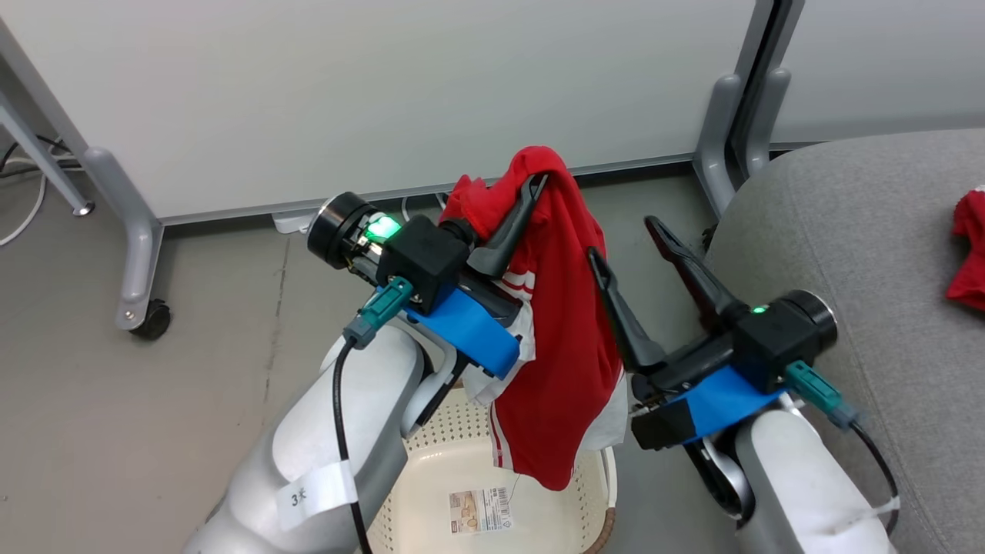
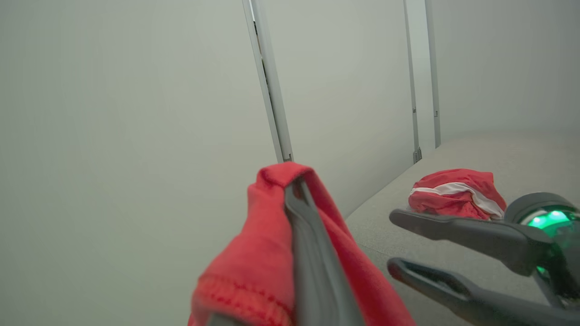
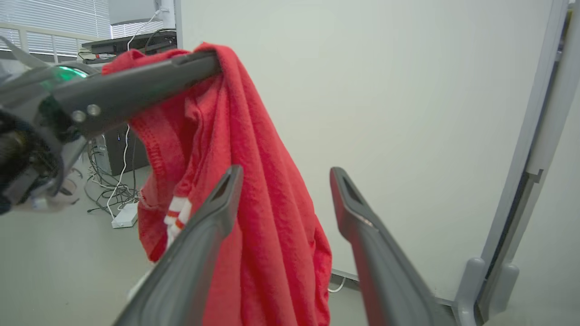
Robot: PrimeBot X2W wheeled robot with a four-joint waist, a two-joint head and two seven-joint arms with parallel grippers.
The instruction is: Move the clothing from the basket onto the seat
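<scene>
So your red garment [image 1: 558,338] is hanging right above the basket [image 1: 431,438], with its bottom edge dangling over the open top. Your left gripper [image 1: 537,185] is up above the basket, fingers pressed together and pinching the garment's top fold. Your right gripper [image 1: 622,238] is up over the basket's right side, jaws spread wide, nothing in them. The seat [image 1: 831,246] is right of the basket, with a second red piece [image 1: 971,254] lying on it, well away from the basket

Red clothing [image 1: 562,346], white stripes; cream basket [image 1: 428,478]; grey seat [image 1: 846,246]
</scene>
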